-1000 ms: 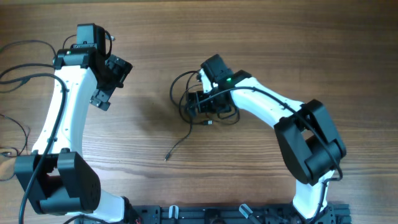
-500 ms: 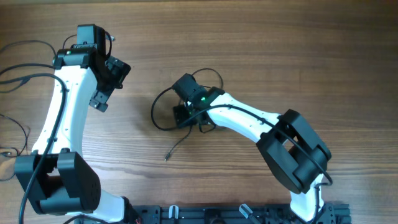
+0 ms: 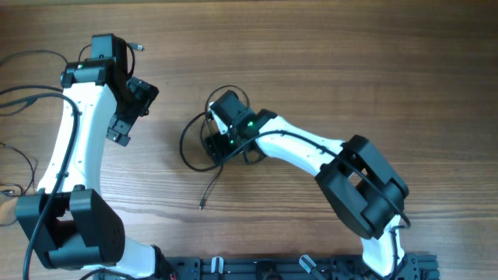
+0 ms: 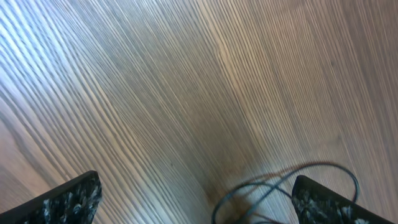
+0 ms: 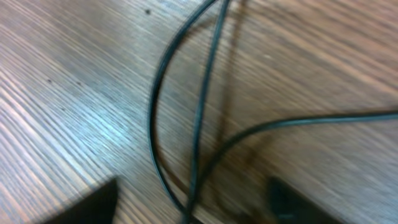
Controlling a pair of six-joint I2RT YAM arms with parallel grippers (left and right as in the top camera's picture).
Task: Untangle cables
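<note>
The cables [image 3: 185,148] are thin black wires in a small bundle at the table's middle. One loop bulges left and a loose strand [image 3: 208,189] trails toward the front. My right gripper [image 3: 217,146] sits low over the bundle. In the right wrist view its fingers [image 5: 193,202] are apart, with crossing strands [image 5: 200,106] lying between them on the wood. My left gripper [image 3: 132,110] is open and empty, well to the left of the bundle. In the left wrist view its fingers [image 4: 196,196] are wide apart, with cable loops [image 4: 283,179] showing near the right finger.
The wooden table [image 3: 327,54] fills the overhead view. Thicker black robot cables [image 3: 23,97] run along the left edge. A black rail [image 3: 272,268] lies along the front edge.
My right gripper has moved left, and the cable bundle has shifted left with it. The loop now bulges further left and the loose end has slid left. My left arm barely shifted.
</note>
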